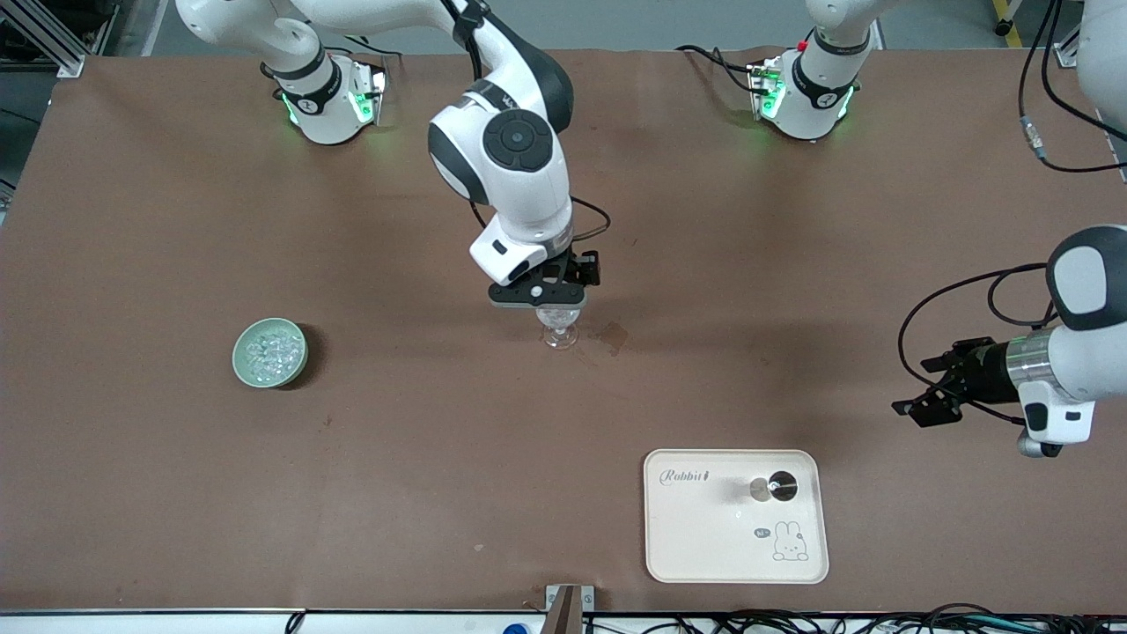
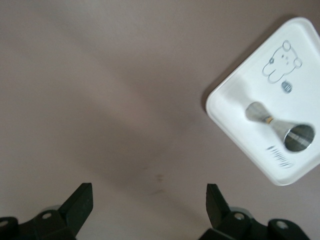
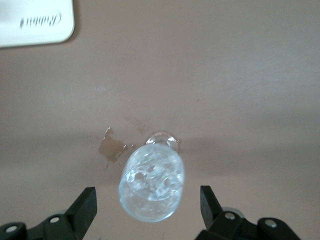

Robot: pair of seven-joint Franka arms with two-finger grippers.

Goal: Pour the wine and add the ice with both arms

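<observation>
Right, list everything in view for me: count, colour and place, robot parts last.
stemmed glass: one, clear, mid-table, clear lumps inside, under the right gripper
bowl: one, pale green, toward the right arm's end of the table
ice: a heap, clear, in the bowl
tray: one, white with a rabbit drawing, nearer the front camera than the glass
jigger: one, metal, on the tray
stain: one, dark, on the table beside the glass
table: one, brown
right gripper: black, open, over the glass
left gripper: black, open, moving over bare table at the left arm's end
</observation>
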